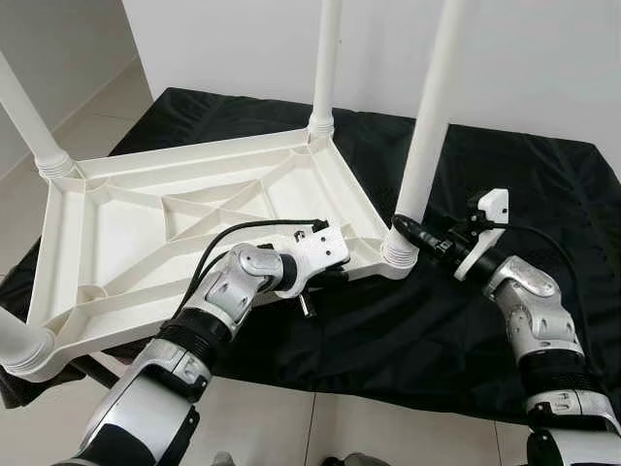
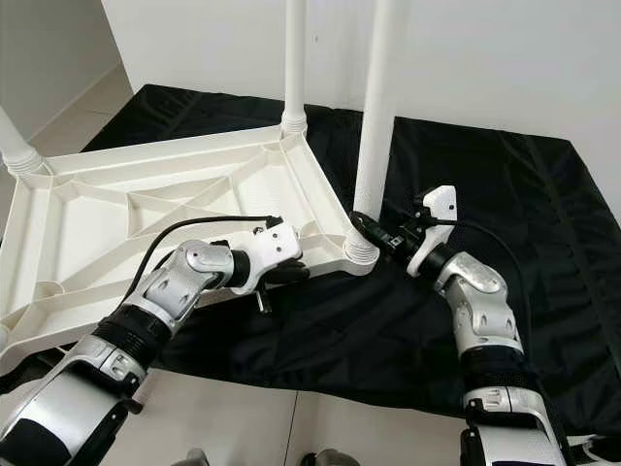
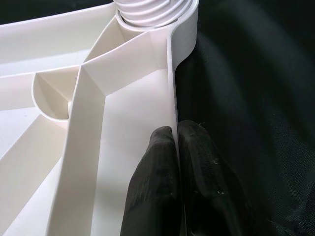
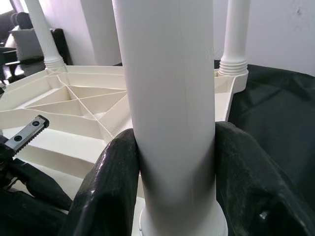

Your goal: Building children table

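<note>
Nearest the camera, at about seven o'clock, the silver left arm reaches in, and the left gripper [image 1: 328,279] is clamped narrow on the near rim of the tabletop [image 1: 146,233], one black finger [image 3: 152,191] inside the wall and the other outside; over at four o'clock the right arm bends inward, and the right gripper [image 2: 374,233] is closed around the base of the nearest leg [image 2: 375,107], its pads pressed on either side of the white tube just above the ribbed collar; the tabletop lies upside down on a black cloth [image 1: 524,194], a creamy white plastic slab with a raised edge and a web of diagonal stiffening ribs forming triangles across its underside; round legs stand up from its corners, each seated in a ringed socket; a second leg [image 1: 326,58] rises at twelve o'clock at the far corner, a third [image 1: 29,121] leans up at ten o'clock, and a fourth sits at eight o'clock; beyond the cloth a pale tiled floor [image 1: 87,121] and a white wall [image 1: 543,58] close the scene.
</note>
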{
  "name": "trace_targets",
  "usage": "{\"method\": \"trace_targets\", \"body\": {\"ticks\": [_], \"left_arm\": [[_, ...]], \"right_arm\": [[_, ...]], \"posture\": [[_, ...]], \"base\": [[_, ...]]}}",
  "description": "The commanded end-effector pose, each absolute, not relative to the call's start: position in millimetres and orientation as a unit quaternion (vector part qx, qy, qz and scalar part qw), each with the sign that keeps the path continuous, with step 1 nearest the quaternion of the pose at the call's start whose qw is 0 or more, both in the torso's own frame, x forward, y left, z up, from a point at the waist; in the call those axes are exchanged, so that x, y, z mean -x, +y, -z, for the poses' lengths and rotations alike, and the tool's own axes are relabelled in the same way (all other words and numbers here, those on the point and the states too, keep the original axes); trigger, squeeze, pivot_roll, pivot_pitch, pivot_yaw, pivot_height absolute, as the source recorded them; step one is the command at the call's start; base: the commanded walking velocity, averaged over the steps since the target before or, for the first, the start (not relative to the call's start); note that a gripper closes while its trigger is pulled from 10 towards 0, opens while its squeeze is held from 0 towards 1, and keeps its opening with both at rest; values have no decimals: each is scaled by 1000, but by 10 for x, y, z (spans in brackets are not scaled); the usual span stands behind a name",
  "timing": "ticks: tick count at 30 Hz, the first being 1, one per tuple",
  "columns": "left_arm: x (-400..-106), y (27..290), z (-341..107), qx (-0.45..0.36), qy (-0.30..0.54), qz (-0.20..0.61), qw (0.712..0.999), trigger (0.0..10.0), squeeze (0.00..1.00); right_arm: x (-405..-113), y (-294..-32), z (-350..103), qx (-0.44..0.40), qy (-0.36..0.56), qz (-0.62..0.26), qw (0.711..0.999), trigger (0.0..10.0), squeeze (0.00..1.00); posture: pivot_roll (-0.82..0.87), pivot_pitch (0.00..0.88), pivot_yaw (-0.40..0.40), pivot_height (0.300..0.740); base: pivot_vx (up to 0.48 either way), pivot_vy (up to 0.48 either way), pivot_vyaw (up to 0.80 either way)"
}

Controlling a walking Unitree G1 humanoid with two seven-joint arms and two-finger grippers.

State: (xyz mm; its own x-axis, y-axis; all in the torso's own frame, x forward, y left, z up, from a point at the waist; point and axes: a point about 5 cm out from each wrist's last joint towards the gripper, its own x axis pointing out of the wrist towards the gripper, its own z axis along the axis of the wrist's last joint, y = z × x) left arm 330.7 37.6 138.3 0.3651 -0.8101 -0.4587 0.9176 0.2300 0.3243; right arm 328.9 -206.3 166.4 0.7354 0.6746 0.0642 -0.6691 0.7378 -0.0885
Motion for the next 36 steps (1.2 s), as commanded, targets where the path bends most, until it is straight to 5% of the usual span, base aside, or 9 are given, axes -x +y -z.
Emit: {"method": "trace_targets", "body": {"ticks": [1, 36], "left_arm": [[-3247, 384, -1254, -284, 124, 565, 765, 10000, 0], [-3218, 366, -1281, -285, 123, 573, 759, 10000, 0]], "right_arm": [[-3259, -2043, -1446, 25, 6, -382, 924, 10000, 0], [-2965, -2205, -1108, -45, -17, -337, 940, 10000, 0]], "posture": [[-65, 20, -13, 740], [-74, 37, 5, 740]], "base": [[0, 0, 0], [0, 0, 0]]}}
